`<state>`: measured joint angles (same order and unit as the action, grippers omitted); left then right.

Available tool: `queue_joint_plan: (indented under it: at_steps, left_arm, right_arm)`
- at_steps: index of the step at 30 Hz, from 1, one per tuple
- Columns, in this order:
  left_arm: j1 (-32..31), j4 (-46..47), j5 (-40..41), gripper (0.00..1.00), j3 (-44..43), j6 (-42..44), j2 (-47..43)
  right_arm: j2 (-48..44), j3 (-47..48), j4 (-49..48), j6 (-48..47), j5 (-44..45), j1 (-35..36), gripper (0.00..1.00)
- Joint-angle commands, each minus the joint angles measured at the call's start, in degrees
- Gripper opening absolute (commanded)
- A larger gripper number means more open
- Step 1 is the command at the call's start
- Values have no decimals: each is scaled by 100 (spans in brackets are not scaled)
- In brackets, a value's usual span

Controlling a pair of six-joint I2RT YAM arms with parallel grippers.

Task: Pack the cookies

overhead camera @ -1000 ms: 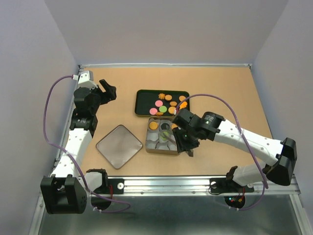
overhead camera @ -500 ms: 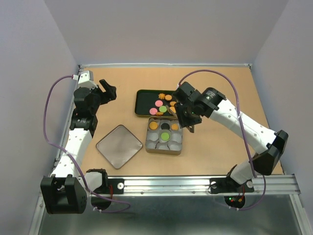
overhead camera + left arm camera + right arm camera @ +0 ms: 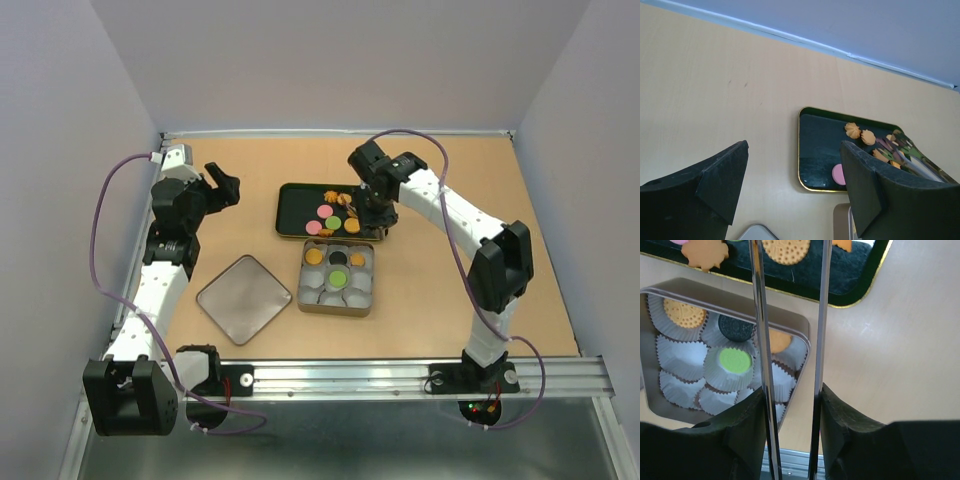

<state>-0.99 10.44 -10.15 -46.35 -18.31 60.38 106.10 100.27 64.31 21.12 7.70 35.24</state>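
Observation:
The cookies [image 3: 325, 212] lie on a dark green tray [image 3: 293, 212] at mid table; orange flower ones [image 3: 853, 130] and a pink disc [image 3: 838, 173] show in the left wrist view. The square tin [image 3: 335, 311] of white paper cups holds two orange discs [image 3: 685, 314], a black one [image 3: 736, 328] and a green one [image 3: 735, 360]. My right gripper [image 3: 378, 215] is shut on metal tongs [image 3: 760, 340]. Their arms stand apart, reaching over the tray's right end around an orange round cookie [image 3: 786, 250]. My left gripper [image 3: 222, 185] is open and empty, left of the tray.
The tin's square lid [image 3: 243, 298] lies flat on the table left of the tin. Walls close the table on three sides. The tin [image 3: 730, 297] sits right against the tray's near edge [image 3: 855, 285].
My right arm moved with the tongs from over the tin back up to the tray's right end. A green cookie now lies in the tin's middle cup. The left arm stayed still.

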Motion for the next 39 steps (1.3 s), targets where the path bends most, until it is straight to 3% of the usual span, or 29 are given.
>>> queue_joint_plan:
  at_steps: [1, 39]
  left_arm:
    - [20, 239, -119, 84, -15, 2, 35]
    - [20, 231, -154, 84, -41, 2, 176]
  right_arm:
    - [199, 572, -393, -223, -339, 9, 46]
    - [736, 608, -516, -381, -102, -132, 45]
